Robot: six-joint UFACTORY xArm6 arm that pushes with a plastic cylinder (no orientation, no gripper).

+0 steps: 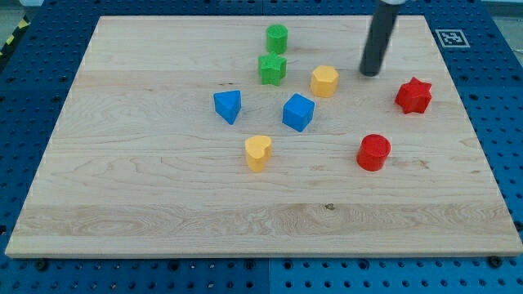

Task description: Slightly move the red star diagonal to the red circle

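A pale wooden board (245,212) lies evenly lit on a blue perforated table (507,98), with a black-and-white marker tag (452,37) just beyond the board's top-right corner.

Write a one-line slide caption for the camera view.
Dark rod's tip rests up-left of the red star block, with the red circle block below.

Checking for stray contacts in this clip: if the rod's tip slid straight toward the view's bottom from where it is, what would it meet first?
Probably the red circle. My tip sits between the yellow block and red star, touching neither; depth makes this uncertain.
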